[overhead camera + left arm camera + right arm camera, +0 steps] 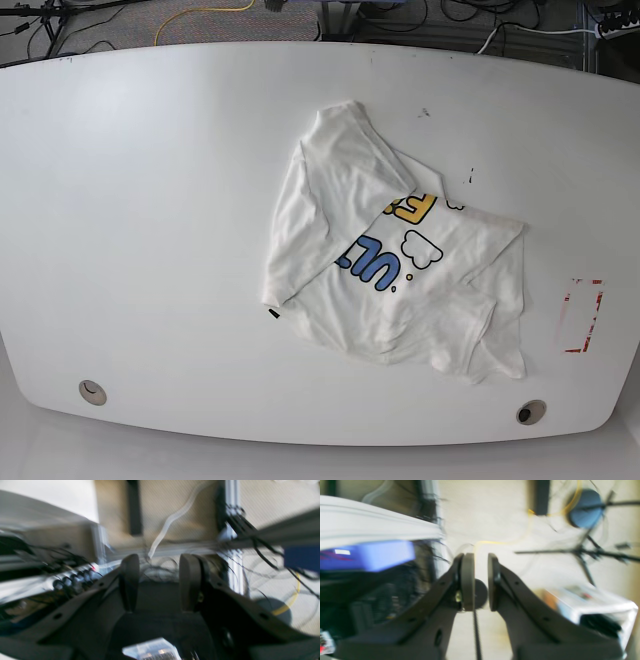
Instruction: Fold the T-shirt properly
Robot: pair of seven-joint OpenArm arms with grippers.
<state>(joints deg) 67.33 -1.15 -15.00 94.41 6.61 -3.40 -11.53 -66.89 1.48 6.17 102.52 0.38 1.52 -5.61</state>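
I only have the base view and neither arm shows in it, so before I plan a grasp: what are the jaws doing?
Observer: The left gripper has its jaws well apart with nothing between them; it faces floor and cables, not the table.
Operator: And the right one?
Observer: The right gripper shows a narrow gap between its jaws, also with no cloth in it.
Operator: Does either wrist camera see the T-shirt?
Observer: No. Both wrist views are blurred and show the floor, aluminium framing and cables.
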